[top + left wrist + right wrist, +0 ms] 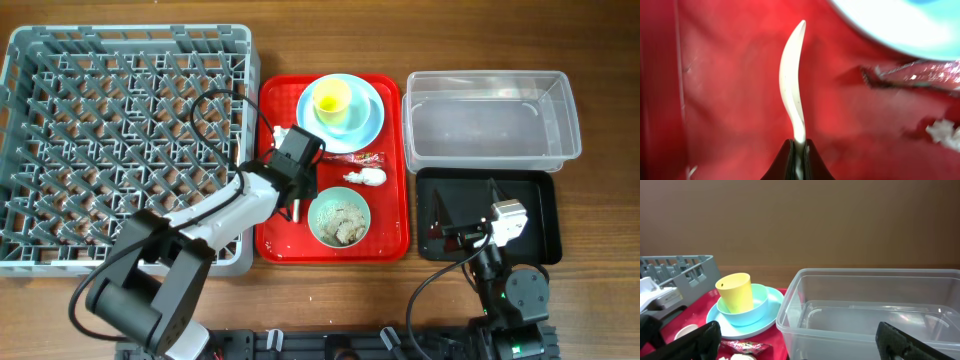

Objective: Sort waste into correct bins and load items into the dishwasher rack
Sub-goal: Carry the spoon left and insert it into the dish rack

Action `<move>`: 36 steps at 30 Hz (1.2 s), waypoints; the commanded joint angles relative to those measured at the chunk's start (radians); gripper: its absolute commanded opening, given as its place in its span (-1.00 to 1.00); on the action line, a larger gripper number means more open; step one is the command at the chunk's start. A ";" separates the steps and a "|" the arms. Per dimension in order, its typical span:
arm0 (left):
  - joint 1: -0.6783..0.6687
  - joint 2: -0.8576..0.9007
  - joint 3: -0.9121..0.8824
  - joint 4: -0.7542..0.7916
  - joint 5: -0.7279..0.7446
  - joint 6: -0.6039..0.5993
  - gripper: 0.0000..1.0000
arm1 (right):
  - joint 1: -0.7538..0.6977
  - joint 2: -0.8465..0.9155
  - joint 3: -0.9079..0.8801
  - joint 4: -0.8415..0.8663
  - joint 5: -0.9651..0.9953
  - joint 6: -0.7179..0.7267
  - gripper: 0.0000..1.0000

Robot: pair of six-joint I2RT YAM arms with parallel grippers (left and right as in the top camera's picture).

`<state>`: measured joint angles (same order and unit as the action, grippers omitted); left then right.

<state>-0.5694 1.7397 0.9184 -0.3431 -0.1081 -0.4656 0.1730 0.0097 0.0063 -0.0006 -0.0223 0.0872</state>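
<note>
White utensil (792, 85) within left claw (799, 146)

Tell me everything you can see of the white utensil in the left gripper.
The white utensil is thin, glossy-looking plastic, seen edge-on in the left wrist view, so fork or spoon cannot be told. Its profile is a gentle S-curve tapering to a point. The left gripper pinches it around its middle; the rest extends out over the red tray. Whether it touches the tray is unclear.
</note>
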 commanded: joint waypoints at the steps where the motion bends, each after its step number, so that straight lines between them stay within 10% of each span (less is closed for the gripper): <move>1: -0.014 0.089 -0.018 0.000 0.007 0.012 -0.92 | -0.003 -0.007 -0.001 0.003 -0.003 -0.008 0.99; 8: -0.012 -0.147 0.079 -0.098 -0.084 0.106 -0.92 | -0.003 -0.007 -0.001 0.003 -0.003 -0.007 0.99; 14: -0.010 -0.475 0.106 -0.236 -0.511 0.233 -0.92 | -0.003 -0.007 -0.001 0.003 -0.003 -0.007 1.00; 30: 0.203 -0.111 0.079 -0.233 -0.372 0.249 -0.92 | -0.003 -0.007 -0.001 0.003 -0.003 -0.008 0.99; 33: 0.203 -0.111 0.079 -0.234 -0.372 0.249 -0.22 | -0.003 -0.007 -0.001 0.003 -0.003 -0.007 1.00; 36: 0.203 -0.122 0.092 -0.224 -0.391 0.250 0.00 | -0.003 -0.007 -0.001 0.003 -0.003 -0.007 1.00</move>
<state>-0.3691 1.5860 1.0332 -0.5591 -0.5068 -0.2115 0.1730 0.0097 0.0063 -0.0006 -0.0223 0.0875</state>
